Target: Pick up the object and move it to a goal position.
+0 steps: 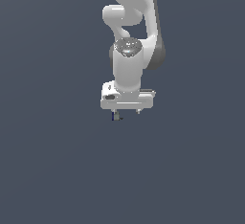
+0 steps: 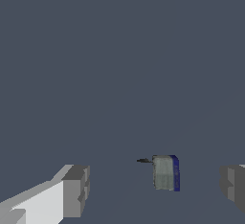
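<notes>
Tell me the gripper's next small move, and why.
Probably shift sideways to center, then close. In the wrist view the gripper is open, and the object sits between the fingers untouched, nearer one finger than the other.

Plain slate-grey surface (image 1: 57,170) under small object (image 2: 165,173)

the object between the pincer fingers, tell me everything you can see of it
The object looks like a small upright block, grey-green on its broad face with a dark blue edge and a thin dark stub at one side. It sits between the open pincer's fingers, nearer one, touching neither. The exterior view shows it only very small.
</notes>
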`<state>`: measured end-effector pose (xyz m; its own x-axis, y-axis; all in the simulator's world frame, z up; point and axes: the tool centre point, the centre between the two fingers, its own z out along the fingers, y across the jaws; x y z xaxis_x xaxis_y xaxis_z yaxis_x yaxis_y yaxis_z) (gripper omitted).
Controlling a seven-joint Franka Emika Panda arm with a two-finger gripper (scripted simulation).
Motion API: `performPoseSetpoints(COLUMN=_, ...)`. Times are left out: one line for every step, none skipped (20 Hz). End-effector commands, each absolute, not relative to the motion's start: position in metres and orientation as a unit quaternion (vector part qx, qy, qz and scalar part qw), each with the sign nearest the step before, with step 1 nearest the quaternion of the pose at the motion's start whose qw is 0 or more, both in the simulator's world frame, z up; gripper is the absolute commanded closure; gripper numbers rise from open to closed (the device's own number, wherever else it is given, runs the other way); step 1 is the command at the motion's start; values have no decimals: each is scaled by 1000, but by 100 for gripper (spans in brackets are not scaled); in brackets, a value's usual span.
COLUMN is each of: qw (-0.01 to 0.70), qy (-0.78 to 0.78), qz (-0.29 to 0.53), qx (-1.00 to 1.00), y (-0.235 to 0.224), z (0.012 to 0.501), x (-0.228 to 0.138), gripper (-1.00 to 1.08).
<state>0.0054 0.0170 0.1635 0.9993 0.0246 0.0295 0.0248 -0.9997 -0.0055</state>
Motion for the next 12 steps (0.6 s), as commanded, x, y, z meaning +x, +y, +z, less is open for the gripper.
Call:
performPoseSetpoints(qw=3, qy=-12, qz=-15, qx=-1000, y=17, z=163, x=5, gripper=-92)
performPoseSetpoints(qw=3, qy=-12, qz=-15, qx=-1000, y=17, z=164, x=5, gripper=-92)
performPoseSetpoints(qw=3, qy=-13, qz=-15, qx=-1000, y=16, z=164, x=5, gripper=-92)
performPoseSetpoints(qw=4, qy=-13, qz=-14, qx=-1000, y=15, z=164, x=5, gripper=-92)
performPoseSetpoints(qw=4, qy=-13, qz=-14, qx=-1000, y=14, z=165, x=6, gripper=-92)
performPoseSetpoints(qw=5, qy=-13, qz=-14, qx=-1000, y=12, z=166, x=6, gripper=-92)
performPoseSetpoints(qw=6, qy=-13, qz=-13, qx=-1000, y=9, z=168, x=6, gripper=-92)
performPoseSetpoints(qw=6, qy=-13, qz=-13, qx=-1000, y=8, z=169, x=6, gripper=-92)
performPoseSetpoints(qw=7, qy=-13, qz=-13, qx=-1000, y=6, z=170, x=6, gripper=-92)
performPoseSetpoints(qw=8, qy=-12, qz=-13, qx=-1000, y=5, z=171, x=6, gripper=-92)
performPoseSetpoints(qw=8, qy=-11, qz=-13, qx=-1000, y=4, z=171, x=6, gripper=-92)
performPoseSetpoints(qw=8, qy=-10, qz=-13, qx=-1000, y=3, z=172, x=6, gripper=-92)
